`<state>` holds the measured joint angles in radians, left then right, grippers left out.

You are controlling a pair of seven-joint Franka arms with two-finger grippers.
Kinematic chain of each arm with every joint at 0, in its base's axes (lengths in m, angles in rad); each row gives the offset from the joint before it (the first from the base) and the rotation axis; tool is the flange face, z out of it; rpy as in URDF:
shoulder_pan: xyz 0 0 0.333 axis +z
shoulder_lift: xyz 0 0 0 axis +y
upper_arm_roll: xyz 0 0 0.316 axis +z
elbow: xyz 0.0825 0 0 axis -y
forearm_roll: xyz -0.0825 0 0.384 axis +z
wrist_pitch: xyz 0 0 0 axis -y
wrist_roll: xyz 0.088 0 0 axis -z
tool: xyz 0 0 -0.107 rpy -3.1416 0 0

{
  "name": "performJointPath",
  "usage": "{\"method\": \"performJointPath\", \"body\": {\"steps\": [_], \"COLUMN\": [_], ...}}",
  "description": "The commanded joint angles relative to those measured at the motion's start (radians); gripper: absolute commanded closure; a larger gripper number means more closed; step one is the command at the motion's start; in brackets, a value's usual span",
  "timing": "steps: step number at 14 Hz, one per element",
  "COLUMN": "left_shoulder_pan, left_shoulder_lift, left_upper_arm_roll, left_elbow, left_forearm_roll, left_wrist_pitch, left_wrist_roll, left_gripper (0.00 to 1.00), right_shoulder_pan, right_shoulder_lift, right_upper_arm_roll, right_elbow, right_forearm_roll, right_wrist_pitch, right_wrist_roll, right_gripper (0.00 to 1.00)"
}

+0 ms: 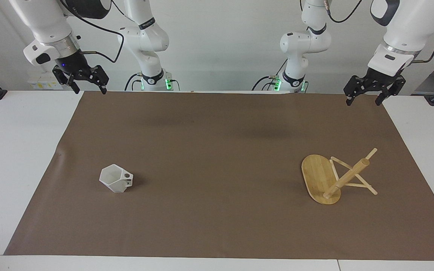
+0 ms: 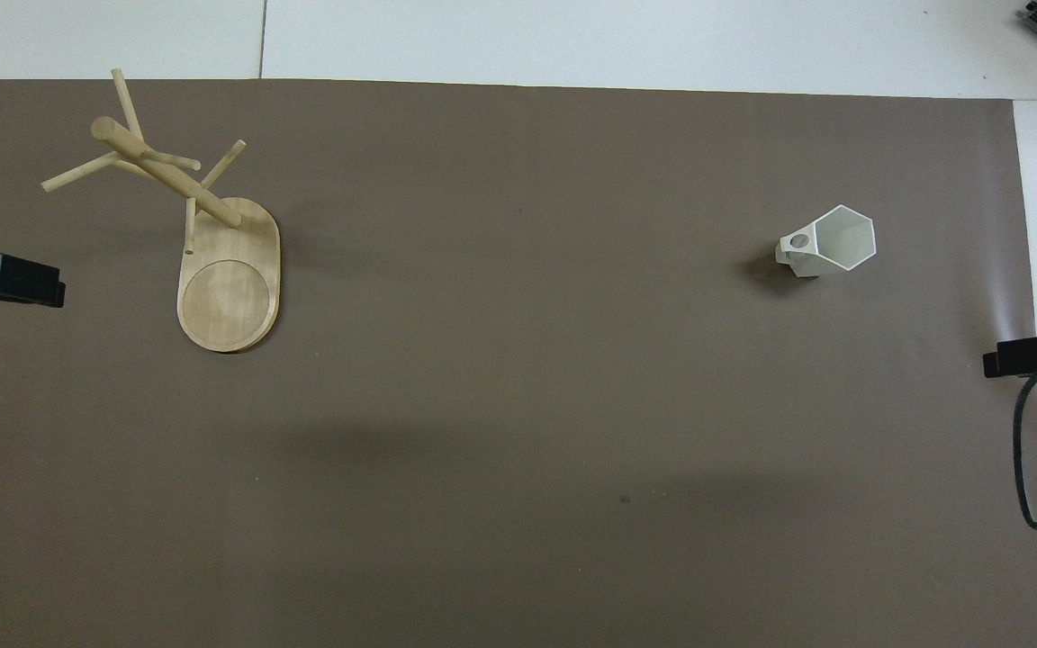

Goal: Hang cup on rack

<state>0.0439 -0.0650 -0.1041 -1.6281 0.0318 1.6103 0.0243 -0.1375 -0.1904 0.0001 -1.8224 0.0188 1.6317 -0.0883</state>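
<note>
Across the white surface (image 1: 21,158) lies a large brown mat (image 1: 217,169), covering nearly all of it and carrying both of the task's things.

With the mat's middle taken as the dial's centre in the facing view and twelve o'clock toward the robots, the rack (image 1: 337,177) sits at about four o'clock, toward the left arm's end. It is a light bamboo mug tree, upright on its flat oval base (image 2: 230,288), with a thick round post (image 2: 167,173) rising from the end of the base farther from the robots and thin pegs (image 2: 221,162) angling off it. No peg carries anything.

The cup (image 1: 116,178) sits at about eight o'clock, toward the right arm's end and well apart from the rack. It is small, white and faceted, with a hexagonal mouth; it stands upright on the mat, its mouth open upward. Its blocky handle (image 2: 798,241), pierced by a round hole, points toward the middle of the mat, toward the rack.

Both arms wait, raised over the mat's corners nearest the robots. The left gripper (image 1: 365,98) hangs at about two o'clock, over the corner at the left arm's end; its jaws stand wide apart and hold nothing. The right gripper (image 1: 89,89) hangs at about ten o'clock, over the corner at the right arm's end; its jaws are likewise spread wide and empty. In the overhead view only a dark tip of each shows at the side edges.
</note>
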Motion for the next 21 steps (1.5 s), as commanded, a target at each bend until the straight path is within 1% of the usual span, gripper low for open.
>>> {"method": "performJointPath", "body": {"steps": [1, 8, 13, 16, 21], "left_shoulder_pan": [0.005, 0.005, -0.006, -0.006, -0.006], "left_shoulder_lift": [-0.030, -0.029, -0.030, -0.035, -0.035], "left_upper_arm_roll": [0.000, 0.000, -0.002, -0.005, -0.005], "left_elbow": [-0.036, -0.027, -0.019, -0.019, -0.021], "left_forearm_roll": [0.014, 0.014, 0.014, 0.014, 0.014], "left_wrist_pitch": [0.020, 0.020, 0.020, 0.017, 0.020], "left_wrist_roll": [0.011, 0.011, 0.009, 0.011, 0.011], "left_gripper": [0.00, 0.00, 0.00, 0.00, 0.00], "right_shoulder_pan": [-0.010, -0.013, 0.001, 0.004, 0.003], "right_shoulder_lift": [-0.009, 0.118, 0.248, 0.319, 0.432], "right_upper_arm_roll": [0.004, 0.006, 0.008, 0.009, 0.009], "right_elbow": [-0.029, -0.015, -0.017, -0.017, -0.017], "right_forearm_roll": [0.001, 0.004, 0.010, 0.012, 0.012], "right_wrist_pitch": [0.075, 0.293, 0.482, 0.563, 0.666], "right_wrist_roll": [-0.008, -0.001, 0.005, 0.009, 0.009], "right_gripper": [0.00, 0.00, 0.00, 0.00, 0.00]}}
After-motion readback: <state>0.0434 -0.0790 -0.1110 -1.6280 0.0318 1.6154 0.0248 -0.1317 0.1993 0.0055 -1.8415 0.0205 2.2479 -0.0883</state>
